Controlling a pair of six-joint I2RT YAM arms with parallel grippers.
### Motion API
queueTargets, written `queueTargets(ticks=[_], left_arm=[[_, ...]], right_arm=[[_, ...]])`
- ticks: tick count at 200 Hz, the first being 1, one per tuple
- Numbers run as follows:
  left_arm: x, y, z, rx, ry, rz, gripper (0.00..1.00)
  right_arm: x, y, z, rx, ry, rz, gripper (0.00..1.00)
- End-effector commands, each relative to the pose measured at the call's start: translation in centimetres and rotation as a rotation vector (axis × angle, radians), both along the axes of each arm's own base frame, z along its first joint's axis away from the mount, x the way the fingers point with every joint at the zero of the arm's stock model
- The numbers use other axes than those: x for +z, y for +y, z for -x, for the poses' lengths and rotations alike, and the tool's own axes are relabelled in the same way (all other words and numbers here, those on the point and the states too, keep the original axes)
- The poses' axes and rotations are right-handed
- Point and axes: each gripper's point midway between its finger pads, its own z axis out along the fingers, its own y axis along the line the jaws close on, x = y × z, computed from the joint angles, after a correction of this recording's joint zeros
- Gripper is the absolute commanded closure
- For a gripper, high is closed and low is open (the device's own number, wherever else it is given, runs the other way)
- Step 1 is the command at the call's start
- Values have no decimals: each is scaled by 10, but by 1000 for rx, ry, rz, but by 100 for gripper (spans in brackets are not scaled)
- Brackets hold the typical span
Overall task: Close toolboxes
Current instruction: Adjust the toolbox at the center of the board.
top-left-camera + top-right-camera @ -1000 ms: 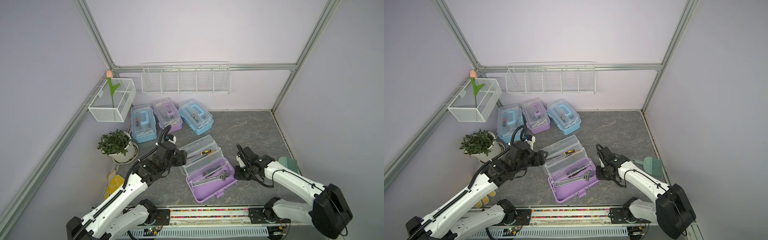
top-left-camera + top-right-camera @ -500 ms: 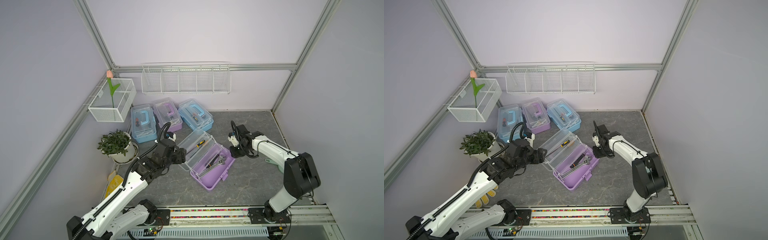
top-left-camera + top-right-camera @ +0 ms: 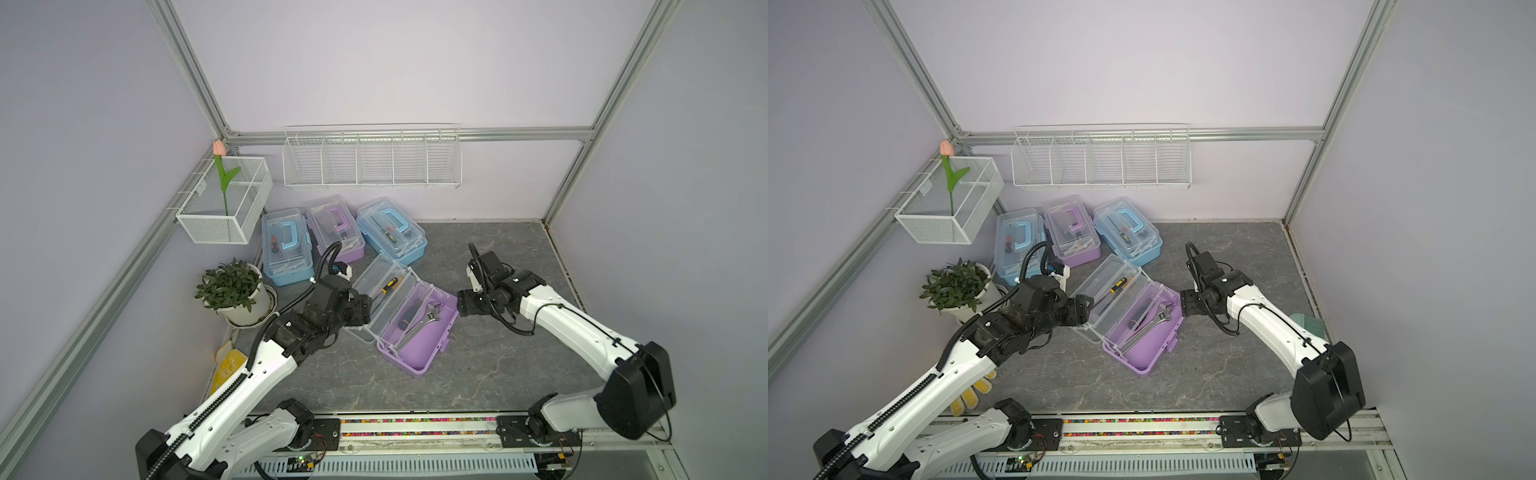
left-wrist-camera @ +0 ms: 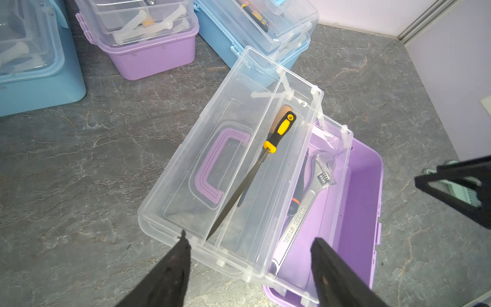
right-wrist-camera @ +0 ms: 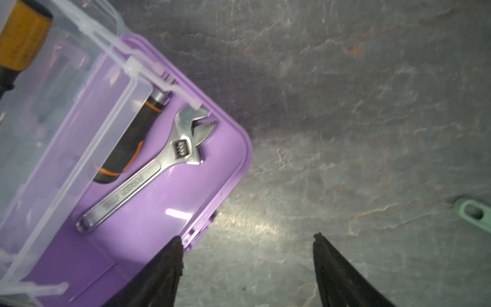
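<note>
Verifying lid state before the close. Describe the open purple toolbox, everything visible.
The open purple toolbox lies flat on the grey table. Purple plastic base; clear lid folded back, purple handle underneath; clear tray on white link arms. A yellow-handled file lies in the tray, a steel wrench in the base. The left gripper and right gripper, both open, flank it; contact unclear.

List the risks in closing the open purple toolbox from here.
1. The yellow-handled file lies loose and slanted in the clear tray. Folding the tray over may slide it and jam the clear lid.
2. The right gripper is open beside the purple base, gripping nothing, so the base may skid if the left gripper pushes.
3. The lid's far corner sits close to a blue toolbox and could knock it.
</note>
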Motion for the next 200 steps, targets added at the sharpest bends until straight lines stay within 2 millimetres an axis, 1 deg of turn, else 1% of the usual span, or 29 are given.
queueTargets(ticks=[1, 15, 30, 43, 67, 88, 97, 122, 156, 177, 200], left_arm=[[10, -3, -6, -3, -25, 12, 27], [5, -5, -7, -7, -22, 17, 27], [-3, -4, -6, -2, -5, 5, 27], [-9, -2, -5, 4, 7, -4, 27], [-10, 1, -2, 8, 3, 3, 26], [-8, 3, -1, 15, -1, 2, 27], [-7, 4, -1, 15, -3, 0, 27], [-5, 6, 0, 20, -6, -9, 27], [-2, 8, 3, 15, 2, -16, 27], [2, 12, 6, 22, 2, -26, 26], [7, 16, 7, 30, -7, -27, 26]], right_arm=[[-16, 11, 21, -178, 57, -81, 23], [-24, 27, 27, -193, 83, -136, 25], [-30, 42, 28, -181, 87, -175, 27], [-37, 47, 28, -176, 115, -168, 28], [-50, 50, 27, -165, 148, -137, 32], [-61, 59, 27, -159, 161, -144, 39], [-65, 59, 27, -157, 173, -132, 42], [-73, 45, 30, -149, 198, -48, 53], [-75, 26, 31, -159, 215, -23, 66], [-70, 18, 23, -139, 193, -22, 69], [-64, 6, 8, -105, 155, -23, 76]])
